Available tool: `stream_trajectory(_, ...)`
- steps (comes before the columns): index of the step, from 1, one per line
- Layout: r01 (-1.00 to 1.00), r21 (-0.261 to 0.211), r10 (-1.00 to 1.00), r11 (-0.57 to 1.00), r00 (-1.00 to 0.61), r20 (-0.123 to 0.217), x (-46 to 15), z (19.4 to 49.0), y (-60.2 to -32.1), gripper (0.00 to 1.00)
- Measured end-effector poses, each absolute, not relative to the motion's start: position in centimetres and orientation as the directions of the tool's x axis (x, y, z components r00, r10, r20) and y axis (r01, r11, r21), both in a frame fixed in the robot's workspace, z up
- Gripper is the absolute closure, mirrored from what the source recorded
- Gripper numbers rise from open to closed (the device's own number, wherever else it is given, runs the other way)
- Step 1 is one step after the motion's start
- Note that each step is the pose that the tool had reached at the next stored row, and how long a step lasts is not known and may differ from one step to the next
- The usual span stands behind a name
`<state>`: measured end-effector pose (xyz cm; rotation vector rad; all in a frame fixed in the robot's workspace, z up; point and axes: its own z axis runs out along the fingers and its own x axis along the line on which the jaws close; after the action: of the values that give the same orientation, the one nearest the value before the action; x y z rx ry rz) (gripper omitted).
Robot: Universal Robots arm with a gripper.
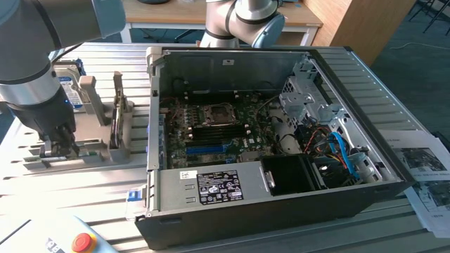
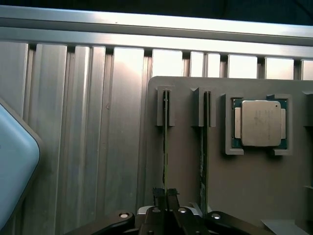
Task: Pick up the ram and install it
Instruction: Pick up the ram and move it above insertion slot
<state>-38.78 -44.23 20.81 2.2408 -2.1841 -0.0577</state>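
Two rams stand on edge in slots of a grey holder; both are thin green sticks seen edge-on. My gripper is down over the ram farther from the silver processor chip. Its two dark fingers press against the two sides of that stick. The second ram stands free beside it. In the exterior view the gripper reaches down into the holder at the exterior view's left, beside the open computer case. The motherboard lies exposed inside.
A hard drive with a blue-and-white label stands upright behind the holder. An emergency-stop pendant lies near the front; its pale corner shows by the gripper. Printed papers lie at the exterior view's right. The table is ribbed aluminium.
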Motion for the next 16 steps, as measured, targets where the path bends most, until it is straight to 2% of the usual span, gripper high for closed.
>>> stream_trajectory(16,-0.999,0.036,-1.0,-0.026,0.025,-0.018,-38.8,23.1,-44.2,0.88)
